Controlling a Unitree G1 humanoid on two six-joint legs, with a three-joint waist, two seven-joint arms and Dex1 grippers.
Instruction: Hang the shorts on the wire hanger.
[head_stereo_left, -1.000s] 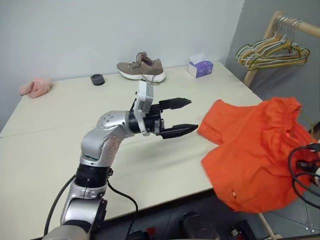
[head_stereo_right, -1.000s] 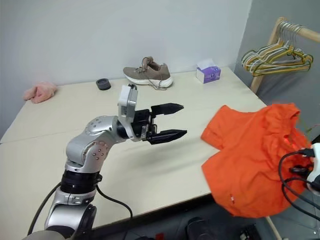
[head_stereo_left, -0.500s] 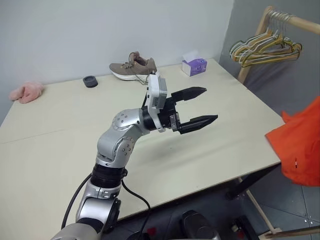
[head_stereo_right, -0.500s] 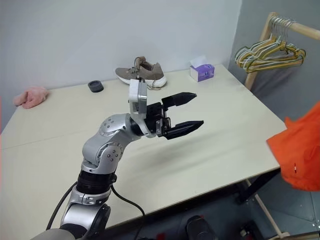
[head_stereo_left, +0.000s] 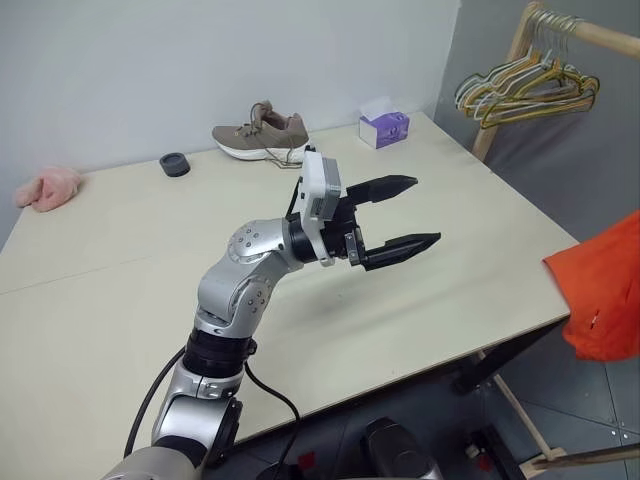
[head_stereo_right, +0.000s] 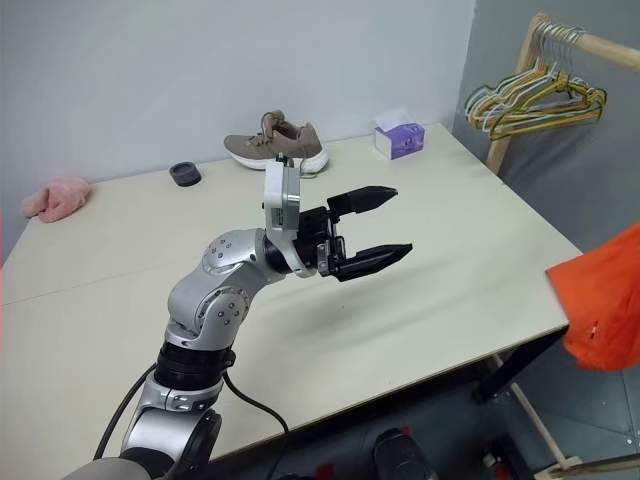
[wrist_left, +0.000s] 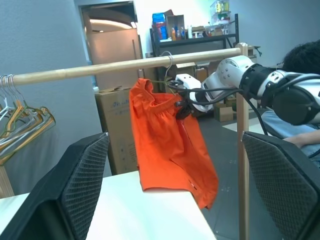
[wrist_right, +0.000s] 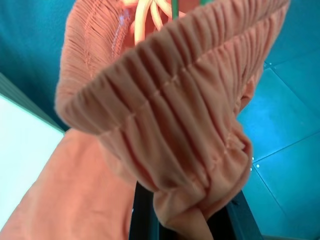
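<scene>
In the middle of the head view I hold my left gripper (head_stereo_left: 400, 214) released and empty above the table (head_stereo_left: 120, 260), ready to help. At the right edge the shorts (head_stereo_left: 607, 295) hang off the table because my right gripper (wrist_left: 181, 107) is clenched on their waistband, lifting them to the wire hanger (wrist_left: 167, 70) on the wooden rail (wrist_left: 100, 67).

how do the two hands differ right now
The left hand hovers over the table with its fingers spread wide and nothing between them. The right hand is shut on the shorts, holding them up near the wooden rail, off the table's edge. The left points level across the tabletop; the right reaches out toward the rail. Both have two black fingers.
</scene>
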